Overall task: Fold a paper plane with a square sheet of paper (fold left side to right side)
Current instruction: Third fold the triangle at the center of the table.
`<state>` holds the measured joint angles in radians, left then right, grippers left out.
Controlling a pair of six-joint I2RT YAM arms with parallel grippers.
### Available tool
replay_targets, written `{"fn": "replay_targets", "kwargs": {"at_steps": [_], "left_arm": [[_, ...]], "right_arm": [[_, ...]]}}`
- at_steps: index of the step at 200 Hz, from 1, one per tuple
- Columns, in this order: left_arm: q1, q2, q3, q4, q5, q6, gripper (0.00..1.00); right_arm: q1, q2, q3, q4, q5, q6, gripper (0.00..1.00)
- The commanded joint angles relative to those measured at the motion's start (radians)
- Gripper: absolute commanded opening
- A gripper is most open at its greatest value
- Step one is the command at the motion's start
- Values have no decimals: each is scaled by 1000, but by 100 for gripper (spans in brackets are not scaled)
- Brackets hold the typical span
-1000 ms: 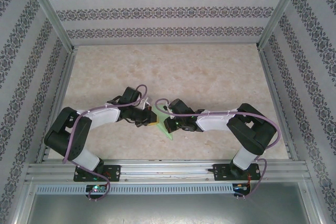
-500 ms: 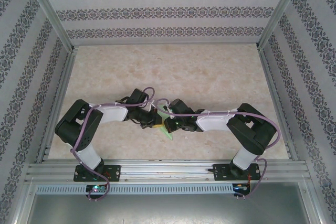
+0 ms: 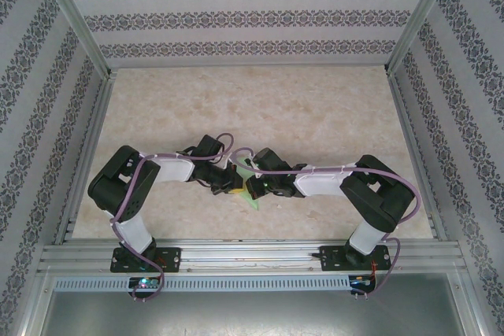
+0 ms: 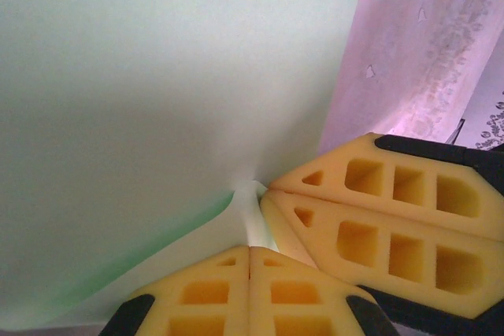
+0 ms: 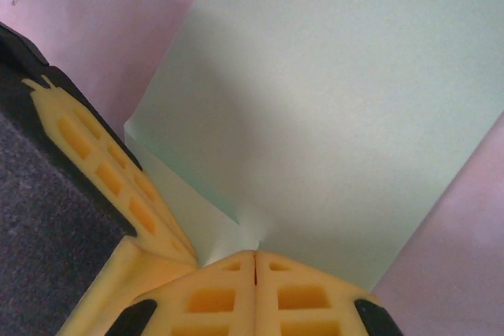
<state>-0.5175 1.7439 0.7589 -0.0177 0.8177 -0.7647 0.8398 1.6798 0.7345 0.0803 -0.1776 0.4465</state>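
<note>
Both arms reach inward from their bases, elbows pushed outward and raised, forearms running low toward each other so that the wrists nearly meet at the centre. The left end effector [image 3: 234, 182] and the right end effector [image 3: 250, 186] sit tip to tip, touching. Each has its yellow fingers [image 4: 197, 297] pressed flat together, pinching the sheet of paper [image 4: 157, 76] at adjoining spots. Seen from either wrist, the other arm's finger pair lies angled against the near one.
</note>
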Motion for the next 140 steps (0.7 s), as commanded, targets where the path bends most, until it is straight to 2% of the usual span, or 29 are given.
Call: {"fn": "replay_targets", "kwargs": {"at_steps": [1,103,140], "left_arm": [[-13,5,-4,-27,-27,30,3],[-12,54,9,-30,-60,44,2],[-12,90,31,-96,-107,75,0]], "right_arm": [[-3,47,-21,-70,-3,5,0],[-2,51,-18,-75,-4,4,0],[-4,39,-15,-74,-4,8,0]]}}
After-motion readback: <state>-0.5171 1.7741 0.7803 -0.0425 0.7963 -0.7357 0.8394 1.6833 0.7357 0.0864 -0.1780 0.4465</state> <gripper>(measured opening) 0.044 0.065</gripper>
